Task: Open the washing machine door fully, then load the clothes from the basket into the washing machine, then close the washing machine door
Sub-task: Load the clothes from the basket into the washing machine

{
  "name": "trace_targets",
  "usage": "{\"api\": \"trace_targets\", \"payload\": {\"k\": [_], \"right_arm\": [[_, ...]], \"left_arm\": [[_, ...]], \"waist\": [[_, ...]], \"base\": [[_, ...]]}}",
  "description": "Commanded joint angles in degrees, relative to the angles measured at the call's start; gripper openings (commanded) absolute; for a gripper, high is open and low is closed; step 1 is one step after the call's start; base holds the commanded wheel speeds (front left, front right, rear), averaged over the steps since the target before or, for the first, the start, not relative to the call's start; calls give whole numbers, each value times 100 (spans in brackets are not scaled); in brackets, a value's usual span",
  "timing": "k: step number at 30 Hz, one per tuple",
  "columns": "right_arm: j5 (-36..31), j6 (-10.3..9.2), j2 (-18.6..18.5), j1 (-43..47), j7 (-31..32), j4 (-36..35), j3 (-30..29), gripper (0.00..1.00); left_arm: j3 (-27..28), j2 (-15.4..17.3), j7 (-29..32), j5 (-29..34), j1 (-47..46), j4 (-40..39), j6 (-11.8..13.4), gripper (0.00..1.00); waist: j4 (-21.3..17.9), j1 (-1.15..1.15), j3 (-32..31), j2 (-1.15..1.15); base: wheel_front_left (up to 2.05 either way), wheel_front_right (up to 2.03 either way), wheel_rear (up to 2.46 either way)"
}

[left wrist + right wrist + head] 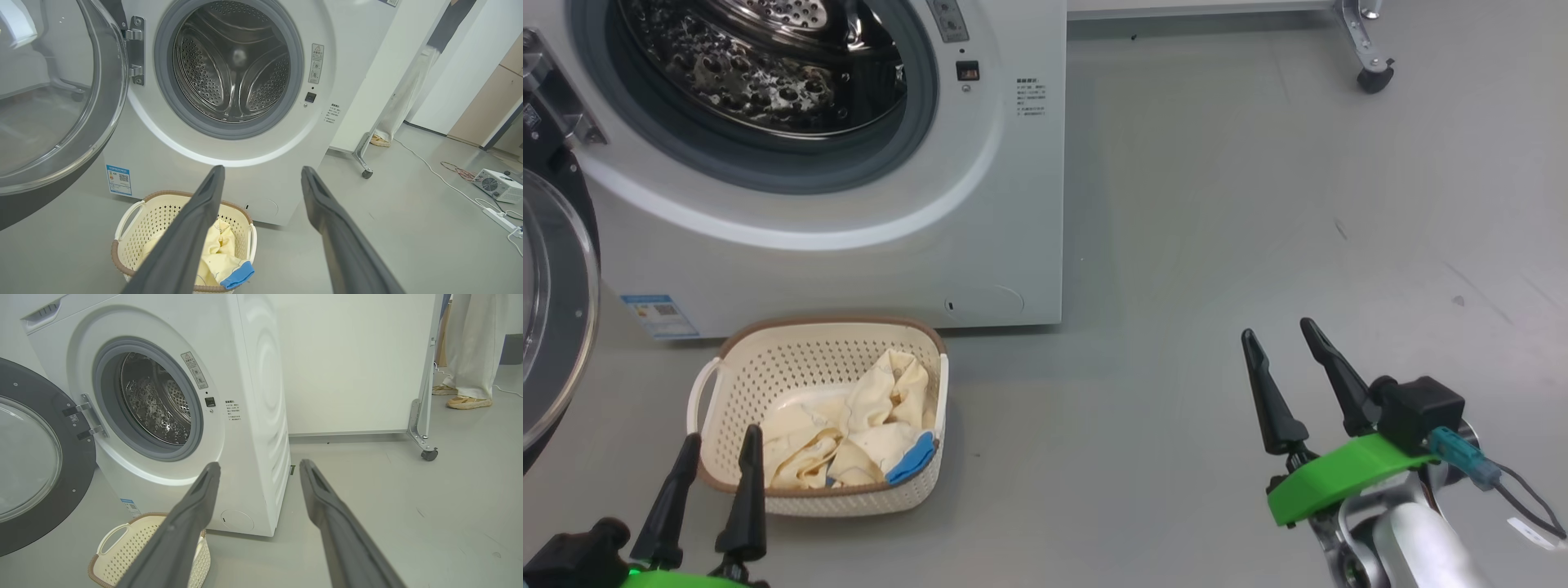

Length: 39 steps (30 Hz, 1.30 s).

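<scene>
While the washing machine door stands open at left, the clothes lie heaped in the basket before the washing machine. Left gripper and right gripper: jaws spread, empty. Risk: a shallow pinch may snag fabric and tip the light basket.

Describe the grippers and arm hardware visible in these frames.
The left gripper and right gripper each have two long tapered dark fingers on a bright green mount. The right one carries a black box with a teal plug and a dark cable bearing a white tag, above a silver wrist and pale forearm.
</scene>
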Motion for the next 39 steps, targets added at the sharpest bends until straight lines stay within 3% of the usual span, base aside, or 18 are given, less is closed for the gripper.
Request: {"api": "trace_targets", "payload": {"k": [1, 9, 16, 39], "right_arm": [[-4, 1, 19, -137, -25, -164, 77, 100], [8, 1, 19, -139, -30, -115, 79, 100], [16, 1, 19, -144, -18, -85, 90, 100], [42, 1, 19, -154, -14, -81, 110, 100]], "left_arm": [[282, 128, -21, -28, -321, -195, 8, 100], [514, 10, -59, 23, -357, -201, 242, 100], [526, -43, -75, 131, -342, -185, 222, 100], [486, -96, -86, 334, -308, -156, 159, 100]], "waist": [[7, 0, 5, 0], [47, 0, -8, 0], [74, 0, -44, 0], [94, 0, -17, 0]], "base": [[147, -147, 0], [184, -184, 0], [112, -112, 0], [7, -7, 0]]}}
